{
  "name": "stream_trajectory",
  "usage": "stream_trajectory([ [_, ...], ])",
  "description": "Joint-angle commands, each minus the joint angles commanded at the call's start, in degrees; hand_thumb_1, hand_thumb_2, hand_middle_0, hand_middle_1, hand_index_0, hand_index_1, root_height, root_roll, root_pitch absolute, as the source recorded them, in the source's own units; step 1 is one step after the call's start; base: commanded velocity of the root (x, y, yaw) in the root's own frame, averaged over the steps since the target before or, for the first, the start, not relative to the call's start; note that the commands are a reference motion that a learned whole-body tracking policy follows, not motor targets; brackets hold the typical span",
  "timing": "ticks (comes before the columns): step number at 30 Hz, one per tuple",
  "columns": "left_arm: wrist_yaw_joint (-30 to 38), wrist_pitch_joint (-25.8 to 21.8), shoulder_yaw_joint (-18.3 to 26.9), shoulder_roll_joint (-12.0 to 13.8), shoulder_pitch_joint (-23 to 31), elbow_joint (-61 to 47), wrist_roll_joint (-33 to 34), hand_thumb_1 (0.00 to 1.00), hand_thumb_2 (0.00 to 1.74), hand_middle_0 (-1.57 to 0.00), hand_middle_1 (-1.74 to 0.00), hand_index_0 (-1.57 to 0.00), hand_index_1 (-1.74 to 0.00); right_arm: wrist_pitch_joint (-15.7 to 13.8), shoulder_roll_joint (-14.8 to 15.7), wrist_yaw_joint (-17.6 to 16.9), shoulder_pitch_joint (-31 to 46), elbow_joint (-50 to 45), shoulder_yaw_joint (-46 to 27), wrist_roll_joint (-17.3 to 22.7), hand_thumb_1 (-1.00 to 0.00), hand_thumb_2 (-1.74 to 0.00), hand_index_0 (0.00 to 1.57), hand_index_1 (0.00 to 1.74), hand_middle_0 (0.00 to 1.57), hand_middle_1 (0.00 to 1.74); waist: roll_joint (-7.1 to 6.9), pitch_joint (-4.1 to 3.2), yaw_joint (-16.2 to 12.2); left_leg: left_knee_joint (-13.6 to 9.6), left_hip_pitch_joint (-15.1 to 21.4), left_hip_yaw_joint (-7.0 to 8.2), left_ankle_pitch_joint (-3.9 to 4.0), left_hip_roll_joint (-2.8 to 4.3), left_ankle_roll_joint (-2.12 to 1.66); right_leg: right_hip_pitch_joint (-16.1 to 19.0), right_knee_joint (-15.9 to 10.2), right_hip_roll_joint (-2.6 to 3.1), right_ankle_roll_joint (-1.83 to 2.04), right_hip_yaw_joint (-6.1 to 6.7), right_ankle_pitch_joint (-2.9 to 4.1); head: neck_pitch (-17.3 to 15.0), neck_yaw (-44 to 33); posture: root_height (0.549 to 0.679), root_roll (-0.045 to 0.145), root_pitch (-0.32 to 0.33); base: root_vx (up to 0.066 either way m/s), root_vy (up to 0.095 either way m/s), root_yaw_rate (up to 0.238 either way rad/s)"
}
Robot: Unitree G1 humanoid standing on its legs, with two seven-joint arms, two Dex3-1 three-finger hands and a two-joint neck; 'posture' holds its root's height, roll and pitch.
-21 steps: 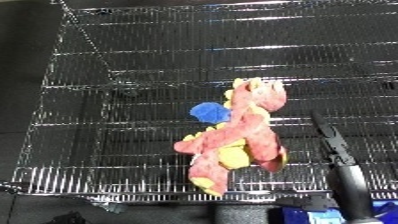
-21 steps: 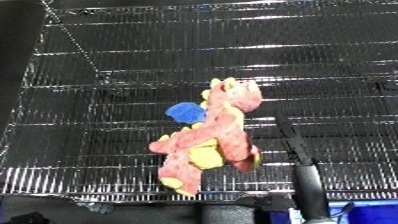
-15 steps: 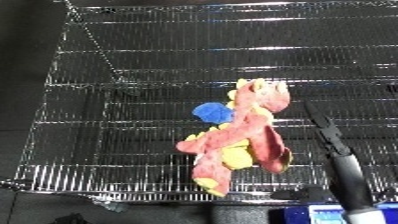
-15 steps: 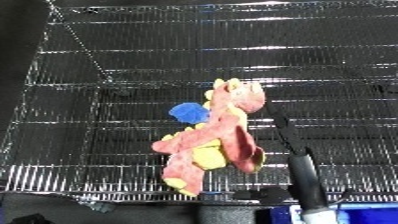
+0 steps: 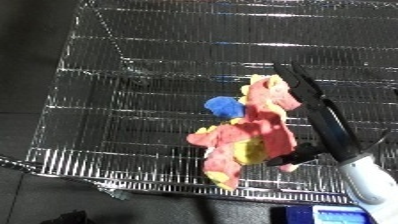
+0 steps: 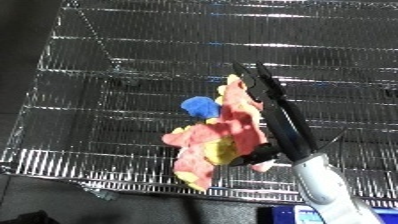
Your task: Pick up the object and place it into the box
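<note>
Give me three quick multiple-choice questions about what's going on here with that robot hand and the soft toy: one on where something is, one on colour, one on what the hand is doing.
1. Where does the toy lie?
A. On a wire grid
B. In a blue bowl
C. On a wooden table

2. What colour is the round patch on the toy's side?
A. Green
B. Blue
C. White

3. How is the right hand?
A. Curled in a fist away from the toy
B. Out of sight
C. Fingers straight along the toy's right side, thumb by its lower end

Answers:
1. A: shiny wire bars of the grid run under and around the toy.
2. B: the patch stands out blue against the pink and yellow body.
3. C: the black fingers reach up past the toy's head, and nothing is lifted yet.
</note>
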Motion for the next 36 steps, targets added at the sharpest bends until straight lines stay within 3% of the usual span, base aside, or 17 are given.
stream_trajectory([
  [5, 0.4, -1.1, -1.4, 0.1, -0.4, 1.0, 0.1, 1.00, 1.74, -1.57, -1.74, -1.57, -1.74, 1.7, 1.5, 1.2, -7.2, 9.7, 7.8, -1.5, 0.00, 0.00, 0.00, 0.00, 0.00, 0.00, 0.69, 0.00, 1.0, 0.1, -0.8, -0.33, 0.06, -0.18, -0.10, -0.5, 0.0, -0.01, -0.13, -0.24, 0.15, -1.7, 1.4, 0.637, 0.050, 0.013, 0.016, 0.004, 0.030],
  [13, 0.1, -1.9, -3.0, -0.2, -0.1, 1.0, -0.1, 1.00, 1.74, -1.57, -1.74, -1.57, -1.74, 2.0, 5.6, 2.9, -11.9, 22.7, 13.2, -3.8, 0.00, 0.00, 0.00, 0.00, 0.00, 0.00, 1.44, 0.00, 2.2, 0.1, -1.2, -0.72, 0.03, -0.34, -0.23, -0.4, -0.4, 0.07, -0.21, -0.51, 0.22, -1.5, 3.1, 0.638, 0.048, 0.019, 0.011, 0.000, 0.025],
  [19, -0.2, -2.2, -3.9, -0.8, 0.4, 0.7, -0.3, 1.00, 1.74, -1.57, -1.74, -1.57, -1.74, 3.9, 9.6, 3.2, -12.4, 33.0, 14.2, -7.5, 0.00, 0.00, 0.00, 0.00, 0.00, 0.00, 2.09, 0.00, 2.9, 0.4, -1.4, -0.97, -0.15, -0.44, -0.32, -0.4, -0.4, 0.16, -0.29, -0.57, 0.06, -1.0, 4.5, 0.637, 0.049, 0.020, 0.009, 0.000, 0.010],
  [26, -0.4, -2.5, -4.6, -1.3, 0.5, 0.1, 0.0, 1.00, 1.74, -1.57, -1.74, -1.57, -1.74, 4.2, 14.5, 3.9, -12.9, 41.2, 15.3, -10.4, -0.35, -0.61, 0.55, 0.61, 0.55, 0.61, 2.75, 0.00, 3.2, 0.2, -1.1, -0.99, -0.17, -0.44, -0.43, -0.2, -0.5, 0.21, -0.29, -0.55, -0.19, -0.3, 5.4, 0.638, 0.049, 0.020, 0.014, 0.006, -0.001],
  [29, -0.3, -2.5, -4.5, -1.2, 0.7, 0.0, 0.0, 1.00, 1.74, -1.57, -1.74, -1.57, -1.74, 4.0, 14.9, 3.8, -12.4, 41.3, 14.9, -10.1, -0.50, -0.87, 0.79, 0.87, 0.79, 0.87, 2.80, 0.00, 3.1, 0.0, -1.0, -0.91, -0.16, -0.45, -0.44, -0.1, -0.6, 0.15, -0.25, -0.50, -0.26, 0.1, 5.5, 0.638, 0.050, 0.020, 0.012, 0.002, 0.009],
  [31, -0.3, -2.5, -4.2, -1.1, 0.7, 0.0, 0.0, 1.00, 1.74, -1.57, -1.74, -1.57, -1.74, 3.8, 14.8, 3.8, -11.7, 40.4, 14.7, -10.0, -0.65, -1.13, 1.02, 1.13, 1.02, 1.13, 2.73, 0.00, 3.0, -0.1, -0.9, -0.83, -0.22, -0.46, -0.42, 0.1, -0.7, 0.12, -0.21, -0.50, -0.34, 0.7, 5.7, 0.638, 0.051, 0.021, 0.006, 0.001, -0.014],
  [32, -0.3, -2.5, -4.2, -1.1, 0.7, 0.0, 0.0, 1.00, 1.74, -1.57, -1.74, -1.57, -1.74, 3.8, 14.8, 3.8, -11.7, 40.4, 14.7, -10.0, -0.65, -1.13, 1.02, 1.13, 1.02, 1.13, 2.73, 0.00, 3.0, -0.1, -0.9, -0.83, -0.22, -0.46, -0.42, 0.1, -0.7, 0.12, -0.21, -0.50, -0.34, 0.7, 5.7, 0.638, 0.051, 0.021, 0.005, -0.001, -0.015],
  [34, -0.2, -2.5, -4.1, -1.1, 0.6, 0.1, 0.2, 1.00, 1.74, -1.57, -1.74, -1.57, -1.74, 3.8, 14.8, 3.8, -11.3, 39.7, 14.6, -10.1, -0.75, -1.30, 1.18, 1.30, 1.18, 1.30, 2.67, 0.00, 2.9, -0.1, -0.8, -0.82, -0.25, -0.45, -0.42, 0.2, -0.8, 0.12, -0.21, -0.48, -0.36, 1.1, 5.7, 0.638, 0.051, 0.020, 0.002, -0.002, -0.013],
  [35, -0.2, -2.5, -4.1, -1.1, 0.6, 0.1, 0.2, 1.00, 1.74, -1.57, -1.74, -1.57, -1.74, 3.7, 14.7, 3.7, -11.0, 39.2, 14.5, -10.0, -0.85, -1.48, 1.33, 1.48, 1.33, 1.48, 2.61, 0.00, 2.7, -0.2, -0.7, -0.81, -0.27, -0.39, -0.43, 0.2, -0.8, 0.14, -0.21, -0.46, -0.34, 1.4, 5.7, 0.638, 0.051, 0.020, -0.003, -0.007, -0.009],
  [36, -0.2, -2.5, -4.1, -1.1, 0.6, 0.1, 0.2, 1.00, 1.74, -1.57, -1.74, -1.57, -1.74, 3.7, 14.7, 3.7, -11.0, 39.2, 14.5, -10.0, -0.85, -1.48, 1.33, 1.48, 1.33, 1.48, 2.61, 0.00, 2.7, -0.2, -0.7, -0.81, -0.27, -0.39, -0.43, 0.2, -0.8, 0.14, -0.21, -0.46, -0.34, 1.4, 5.7, 0.638, 0.051, 0.020, -0.003, -0.007, -0.009],
])
